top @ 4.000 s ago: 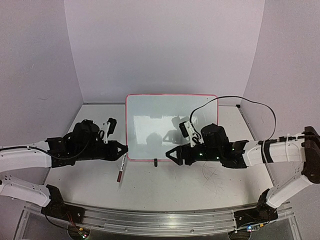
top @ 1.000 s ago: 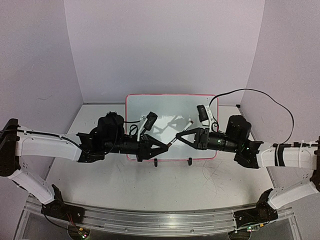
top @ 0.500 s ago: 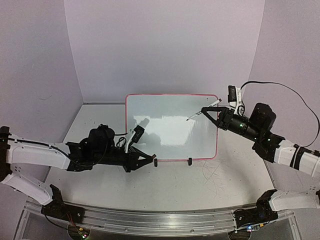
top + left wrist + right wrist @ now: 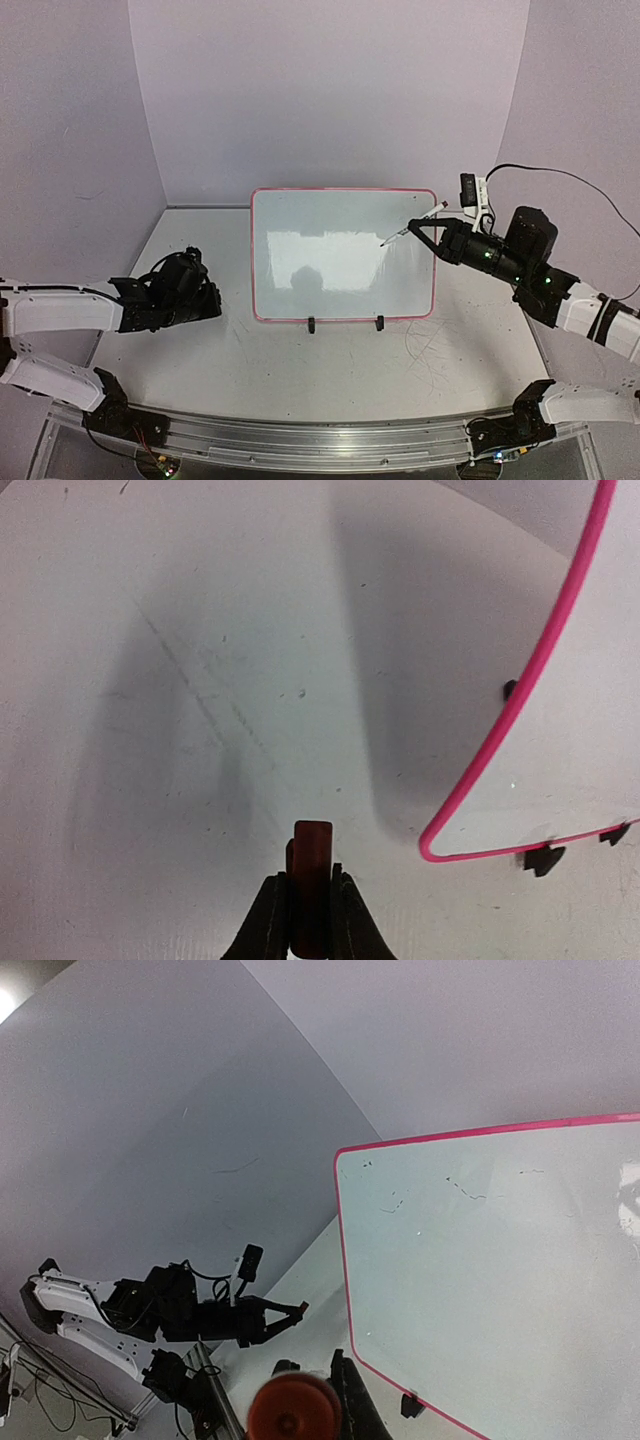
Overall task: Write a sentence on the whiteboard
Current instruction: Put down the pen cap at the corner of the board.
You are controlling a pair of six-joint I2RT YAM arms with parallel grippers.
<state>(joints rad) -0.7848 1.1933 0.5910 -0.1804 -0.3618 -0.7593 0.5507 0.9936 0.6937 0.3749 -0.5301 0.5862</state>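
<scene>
The whiteboard (image 4: 330, 255), glossy white in a red-pink frame, stands on two black clip feet mid-table. No sentence shows on it; its face (image 4: 500, 1260) carries only faint specks. My right gripper (image 4: 422, 230) hovers by the board's right edge, shut on a marker (image 4: 395, 237) whose tip points at the board. Its red rear end (image 4: 291, 1412) fills the wrist view beside my right gripper (image 4: 315, 1375). My left gripper (image 4: 212, 300) sits low, left of the board. In the wrist view my left gripper (image 4: 311, 880) is shut on a dark red cap (image 4: 312, 850).
The board's rounded lower corner (image 4: 432, 848) and a clip foot (image 4: 543, 858) lie right of the left gripper. Grey scratches (image 4: 425, 350) mark the tabletop in front of the board's right. Purple walls close the back and sides. A metal rail (image 4: 320, 435) runs along the near edge.
The two grippers, tip to tip in front of the board a second ago, have separated. The left drew back leftward with the cap; the right swung up and right with the marker.
</scene>
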